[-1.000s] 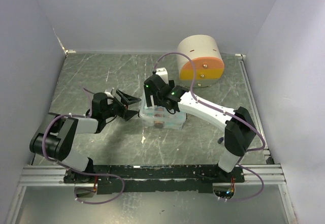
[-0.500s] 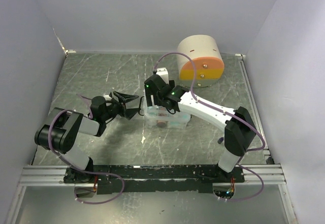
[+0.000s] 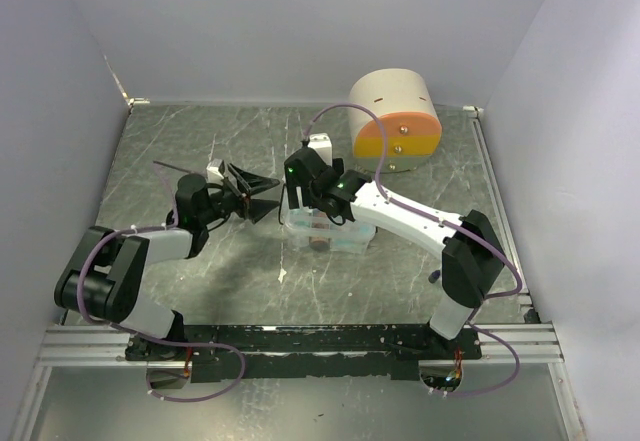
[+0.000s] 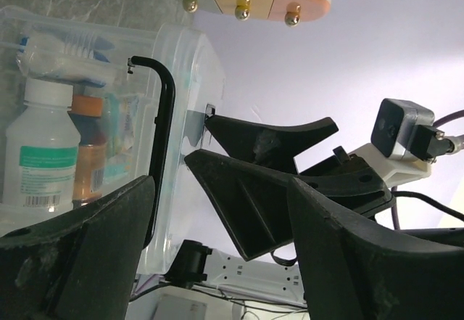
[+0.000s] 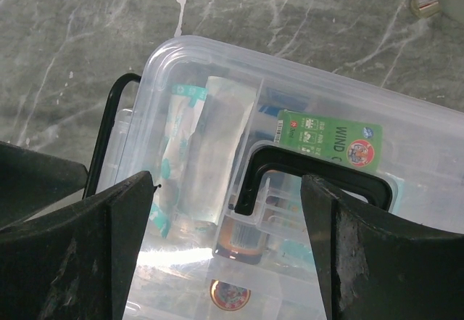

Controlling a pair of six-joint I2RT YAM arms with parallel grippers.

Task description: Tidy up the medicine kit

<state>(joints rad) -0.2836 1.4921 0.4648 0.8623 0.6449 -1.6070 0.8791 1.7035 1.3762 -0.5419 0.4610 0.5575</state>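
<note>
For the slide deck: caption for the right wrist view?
Open right gripper above the clear medicine kit, black handle framed between its fingers.

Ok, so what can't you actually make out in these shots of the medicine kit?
- Top external: most of the medicine kit and its contents, covered by the right arm.
- Right wrist: the brown bottle, label hidden by the black handle and lid glare; the green packet, finer print too small.
- Left wrist: the white bottle, label blurred through the clear wall.
- Any view: whether the lid is latched.
</note>
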